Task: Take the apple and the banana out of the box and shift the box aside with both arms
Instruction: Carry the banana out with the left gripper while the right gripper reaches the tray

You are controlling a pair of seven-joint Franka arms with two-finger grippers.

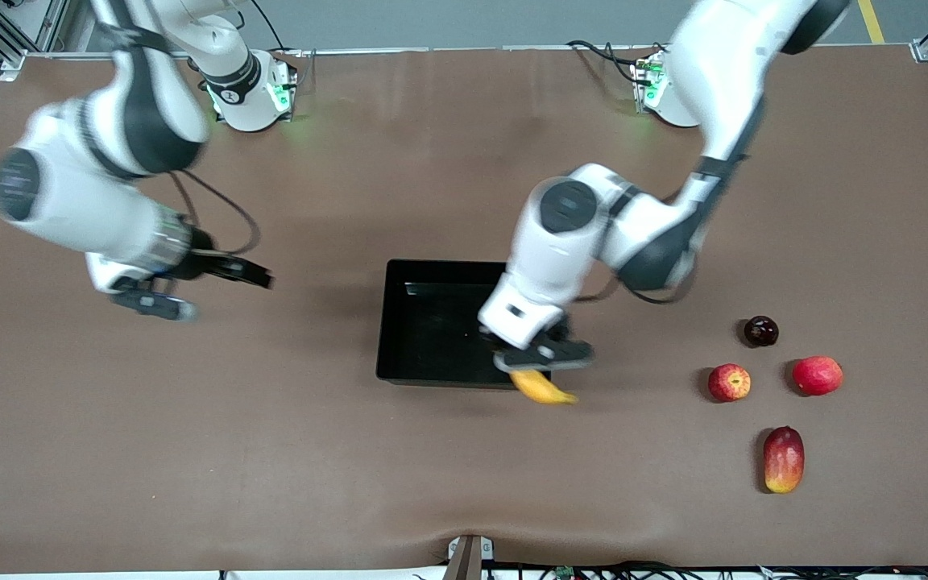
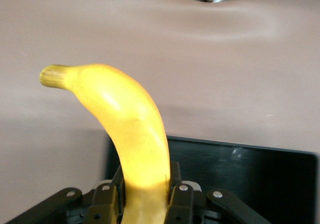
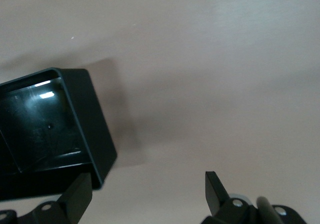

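My left gripper (image 1: 540,358) is shut on the yellow banana (image 1: 543,389) and holds it above the black tray's (image 1: 424,322) corner nearest the front camera, at the left arm's end. In the left wrist view the banana (image 2: 125,129) stands up between the fingers of the gripper (image 2: 145,194), with the tray (image 2: 240,179) below it. The small streaked red apple (image 1: 729,382) lies on the table toward the left arm's end. My right gripper (image 1: 226,296) is open and empty above the table beside the tray, at the right arm's end. The right wrist view shows the gripper (image 3: 147,189) and the tray's corner (image 3: 45,129).
A plainer red round fruit (image 1: 817,375) lies beside the apple. A dark round fruit (image 1: 760,331) lies farther from the front camera than the apple. A red-yellow mango (image 1: 783,459) lies nearer.
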